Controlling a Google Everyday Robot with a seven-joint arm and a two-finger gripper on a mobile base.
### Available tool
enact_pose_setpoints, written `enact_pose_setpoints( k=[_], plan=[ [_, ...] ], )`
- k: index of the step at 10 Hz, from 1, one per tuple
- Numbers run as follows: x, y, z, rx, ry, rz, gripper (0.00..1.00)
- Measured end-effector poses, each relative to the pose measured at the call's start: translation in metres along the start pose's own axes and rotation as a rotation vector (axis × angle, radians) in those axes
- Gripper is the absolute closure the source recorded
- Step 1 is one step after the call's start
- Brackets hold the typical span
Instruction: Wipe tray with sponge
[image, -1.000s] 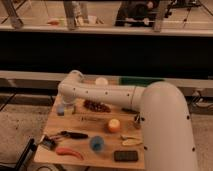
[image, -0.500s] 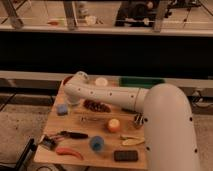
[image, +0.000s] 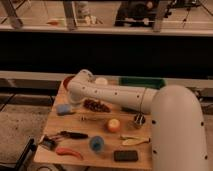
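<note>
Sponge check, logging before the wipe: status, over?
Gripper low over the sponge, table's left side; grasp unclear. Tray at far edge, partly behind the arm. Brown object just right of the sponge.

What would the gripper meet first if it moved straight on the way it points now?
Probably the sponge. The gripper hangs over the left side of the table, pointing down-left, with the sponge below it. Depth is unclear; it might meet the table beside the sponge.
</note>
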Motion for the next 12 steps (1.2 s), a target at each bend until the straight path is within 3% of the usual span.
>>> enact_pose_setpoints(
  k=[2, 5, 12],
  plan=[
    [-0.012, -0.005, 0.012, -0.02, 0.003, -0.007, 0.2],
    [-0.037, -0.016, 0.033, -0.051, -0.001, -0.017, 0.2],
    [-0.018, -0.029, 0.051, -0.06, -0.03, 0.044, 0.2]
  ],
)
